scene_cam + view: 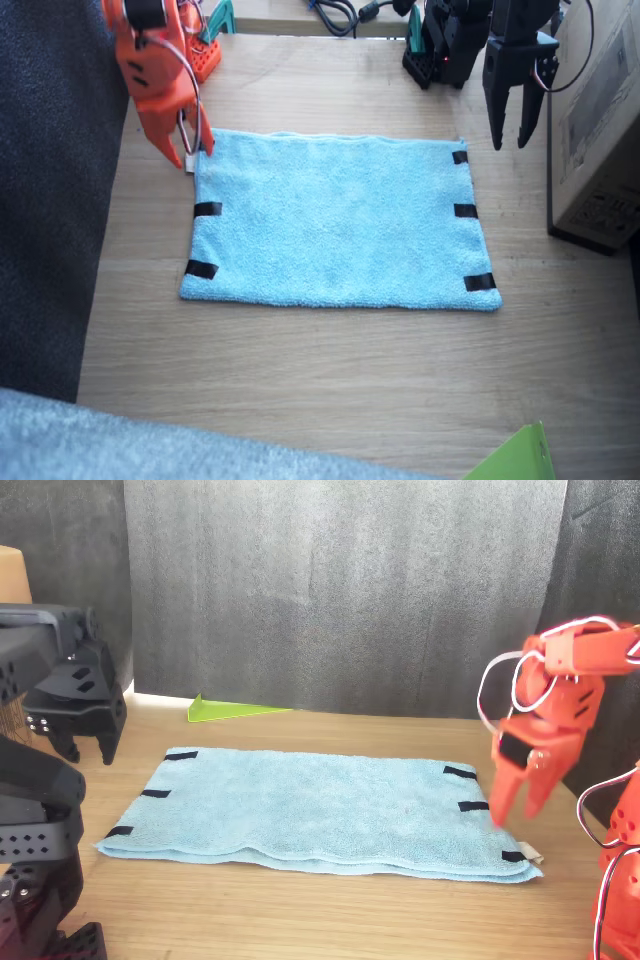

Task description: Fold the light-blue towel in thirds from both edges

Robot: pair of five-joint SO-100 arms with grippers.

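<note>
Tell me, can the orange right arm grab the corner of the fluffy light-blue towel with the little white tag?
Probably yes. The right gripper hangs open just above that corner of the light-blue towel, and nothing lies between them.

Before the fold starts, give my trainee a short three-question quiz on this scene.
1. True or false: the towel lies flat and unfolded on the table.
2. How many black tape strips show in the fixed view? A) four B) six C) eight
3. Which end effector is down at a towel corner, the orange one on the right arm or the black one on the left arm?

Key:
1. False. It is already doubled over, in two layers.
2. B. Three mark each short side.
3. The orange one; its tips are at the far corner by the white tag. The black one hangs off the cloth, beyond the opposite far corner.
</note>
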